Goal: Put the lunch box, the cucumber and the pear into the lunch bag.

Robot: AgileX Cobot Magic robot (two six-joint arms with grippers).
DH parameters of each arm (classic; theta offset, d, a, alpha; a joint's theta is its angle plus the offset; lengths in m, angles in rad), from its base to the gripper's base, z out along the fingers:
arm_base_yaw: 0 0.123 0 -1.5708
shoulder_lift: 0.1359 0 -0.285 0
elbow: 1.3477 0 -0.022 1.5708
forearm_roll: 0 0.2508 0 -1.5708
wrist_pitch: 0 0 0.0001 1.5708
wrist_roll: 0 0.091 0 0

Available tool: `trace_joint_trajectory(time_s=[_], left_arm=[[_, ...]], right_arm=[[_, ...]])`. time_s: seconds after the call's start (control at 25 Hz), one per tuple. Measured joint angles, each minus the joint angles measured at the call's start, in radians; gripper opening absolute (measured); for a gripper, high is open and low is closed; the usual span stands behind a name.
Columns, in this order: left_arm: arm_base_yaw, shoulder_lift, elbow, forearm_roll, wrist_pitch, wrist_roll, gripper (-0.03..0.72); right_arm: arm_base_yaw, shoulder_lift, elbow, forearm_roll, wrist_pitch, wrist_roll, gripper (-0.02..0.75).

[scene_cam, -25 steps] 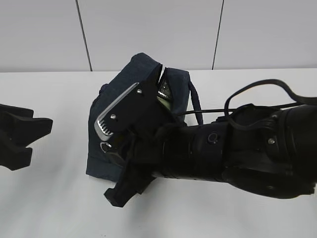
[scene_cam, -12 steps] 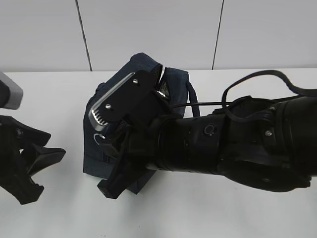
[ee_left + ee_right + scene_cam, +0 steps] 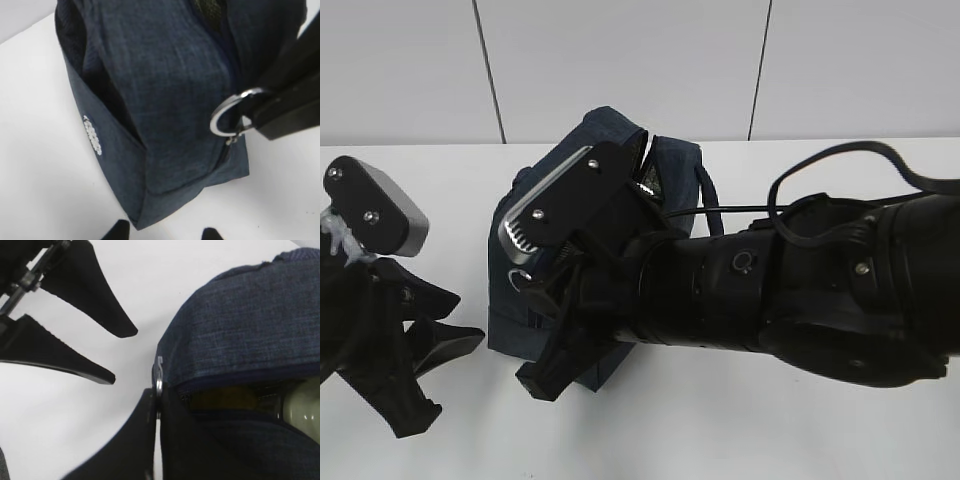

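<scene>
The dark navy lunch bag (image 3: 665, 170) stands mid-table, mostly behind my right arm. My right gripper (image 3: 532, 288) is shut on the bag's silver ring pull (image 3: 158, 382), at the bag's front left corner; the ring also shows in the left wrist view (image 3: 229, 117). Through the partly open zipper slit I see a yellowish-brown pear (image 3: 225, 397) and the pale green lunch box (image 3: 302, 402) inside. The cucumber is hidden. My left gripper (image 3: 448, 382) is open and empty on the left, close to the bag's lower corner (image 3: 142, 217) without touching it.
The white table (image 3: 800, 430) runs to a pale wall at the back. The bag's strap handle (image 3: 712, 205) hangs on its right side. My right arm (image 3: 800, 300) crosses the front of the bag. The left gripper's fingers (image 3: 90, 305) appear in the right wrist view.
My left gripper has come in from the left edge toward the bag, still open. My right gripper shifted slightly left with the ring pull, then held still.
</scene>
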Motion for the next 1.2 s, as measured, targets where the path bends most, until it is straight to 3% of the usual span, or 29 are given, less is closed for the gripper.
trace_joint_trajectory(time_s=[0.64,1.04,1.2], left_arm=[[0.0,0.111,-0.102,-0.003,0.028,0.042,0.261],[0.0,0.154,-0.149,-0.006,0.042,0.053,0.162],[0.0,0.182,-0.163,-0.031,0.058,0.053,0.041]], right_arm=[[0.0,0.0,-0.002,0.0,-0.002,0.0,0.0],[0.0,0.0,-0.004,0.0,-0.002,0.0,0.0],[0.0,0.0,-0.004,0.0,-0.002,0.0,0.0]])
